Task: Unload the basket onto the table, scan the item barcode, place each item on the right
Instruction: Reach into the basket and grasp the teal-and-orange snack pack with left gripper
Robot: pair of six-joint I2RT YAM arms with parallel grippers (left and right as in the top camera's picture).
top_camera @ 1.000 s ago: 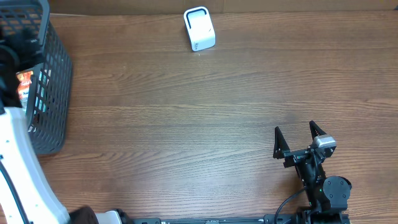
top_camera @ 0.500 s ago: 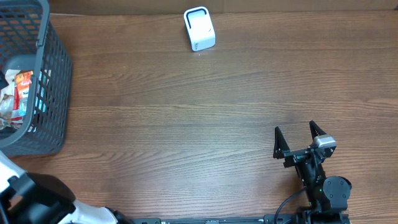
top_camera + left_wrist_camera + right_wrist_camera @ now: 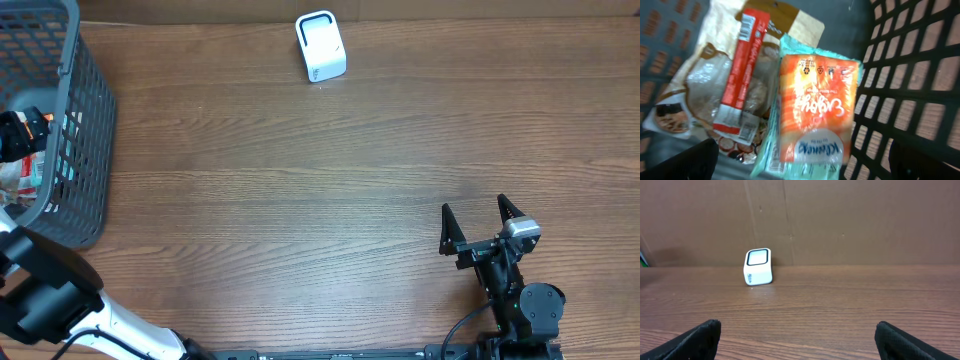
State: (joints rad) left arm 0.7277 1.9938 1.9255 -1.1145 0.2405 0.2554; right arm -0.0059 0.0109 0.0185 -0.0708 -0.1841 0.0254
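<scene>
In the left wrist view, packaged items lie in the basket: an orange and teal tissue pack [image 3: 815, 110], a red stick pack [image 3: 742, 70] and a clear cookie bag [image 3: 700, 90]. No barcode faces the camera clearly. My left gripper [image 3: 805, 170] hangs open just above the tissue pack and holds nothing. Overhead it sits inside the grey basket [image 3: 85, 150], as the left gripper [image 3: 18, 132]. The white scanner [image 3: 320, 45] stands at the table's far edge, also the scanner [image 3: 758, 266]. My right gripper [image 3: 483, 225] rests open and empty near the front right.
The basket's mesh wall [image 3: 910, 75] rises close on the right of the left gripper. A brown cardboard wall [image 3: 840, 220] backs the table behind the scanner. Bare wood table [image 3: 300, 200] stretches between basket, scanner and right arm.
The left arm has swung over the basket and its gripper has dropped to above the packs. The right arm has not moved.
</scene>
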